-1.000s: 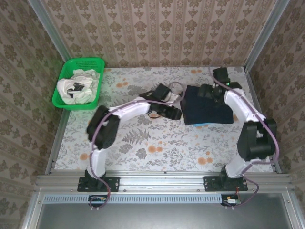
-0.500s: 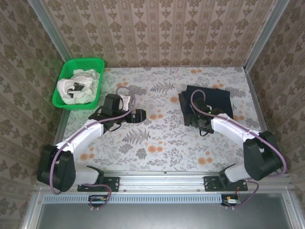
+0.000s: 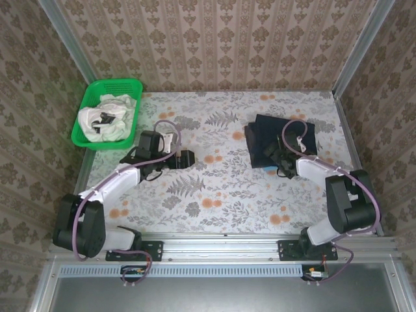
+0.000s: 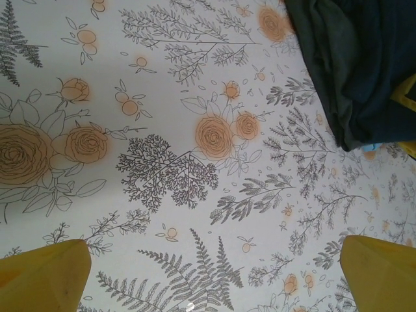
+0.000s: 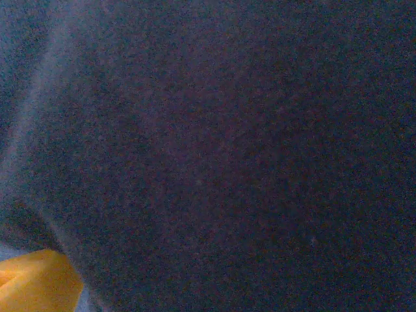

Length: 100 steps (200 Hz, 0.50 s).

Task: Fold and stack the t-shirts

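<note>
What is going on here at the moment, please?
Two robot arms are folding and stacking t-shirts. A folded dark navy t-shirt lies at the far right of the floral tablecloth. The right gripper is open at its near edge. The left gripper hovers open over bare cloth, holding nothing. Crumpled white t-shirts lie in the green basket.

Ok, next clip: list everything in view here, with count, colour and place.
folded t-shirts: one stack, dark navy on top with dark grey at its edge, far right part of the table
crumpled t-shirts: number unclear, white with black marks, in the basket
basket: one, green, far left corner
table: one, pale floral cover, under everything
walls: three, brown patterned, around the table
left end effector: one, black with yellow fingers, open, above bare table left of centre
right end effector: one, black, open, over the stack's near edge
</note>
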Each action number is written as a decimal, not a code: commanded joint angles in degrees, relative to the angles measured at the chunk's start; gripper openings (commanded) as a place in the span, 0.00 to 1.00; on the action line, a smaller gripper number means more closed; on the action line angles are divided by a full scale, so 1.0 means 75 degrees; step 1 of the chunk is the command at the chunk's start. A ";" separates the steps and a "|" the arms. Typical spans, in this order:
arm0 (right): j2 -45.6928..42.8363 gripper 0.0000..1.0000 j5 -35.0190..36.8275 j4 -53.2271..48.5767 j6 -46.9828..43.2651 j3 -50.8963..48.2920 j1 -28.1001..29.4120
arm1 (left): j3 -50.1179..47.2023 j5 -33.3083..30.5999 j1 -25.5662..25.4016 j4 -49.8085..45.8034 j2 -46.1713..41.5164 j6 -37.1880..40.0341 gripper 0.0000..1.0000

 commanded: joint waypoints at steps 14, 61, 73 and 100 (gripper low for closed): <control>0.0760 0.96 0.0573 0.1129 0.1280 0.0288 -0.0577 | 0.0164 0.0198 0.0095 0.0162 0.0271 0.0169 1.00; 0.2468 0.89 -0.0567 0.0112 0.0357 0.2506 -0.1901 | 0.0354 0.0307 0.0109 0.0081 0.0384 0.0230 1.00; 0.2909 0.89 -0.0767 0.0035 0.0086 0.3017 -0.2166 | 0.0379 0.0274 0.0134 0.0075 0.0421 0.0275 1.00; 0.3932 0.88 -0.1736 -0.0338 -0.0415 0.4266 -0.2748 | 0.0456 0.0314 0.0165 0.0056 0.0498 0.0281 1.00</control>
